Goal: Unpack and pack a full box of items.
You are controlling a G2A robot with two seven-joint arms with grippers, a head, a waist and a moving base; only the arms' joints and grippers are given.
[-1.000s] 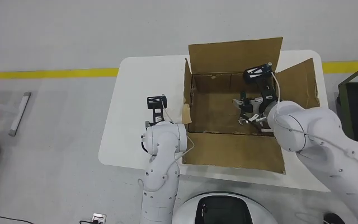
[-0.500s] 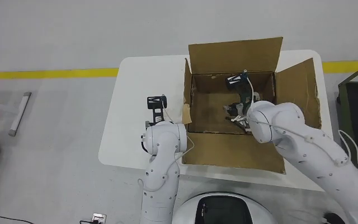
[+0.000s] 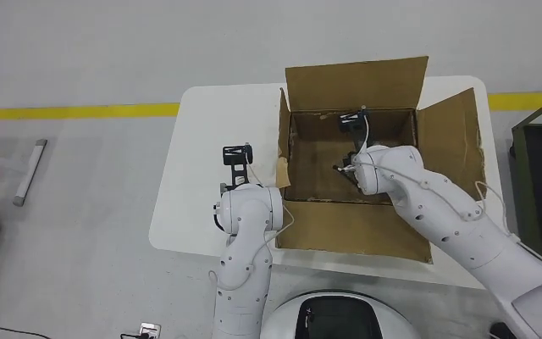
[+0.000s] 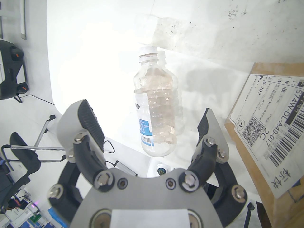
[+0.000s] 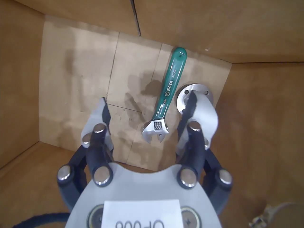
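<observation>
Judged mid-unpacking: a clear bottle (image 4: 154, 105) lies on the counter (image 3: 212, 127) just beside the box (image 3: 351, 229), below the left gripper (image 4: 144, 112), whose jaws stand wide and hold nothing. On the box floor, near a corner, are a green-handled wrench (image 5: 169, 88) and a round metal flange (image 5: 182, 93) just beside it. The right gripper (image 5: 147, 103) hangs over them, spread and empty. Walls and raised flaps crowd that corner; the counter beyond the bottle gives open room. Repacking appears not yet begun.
</observation>
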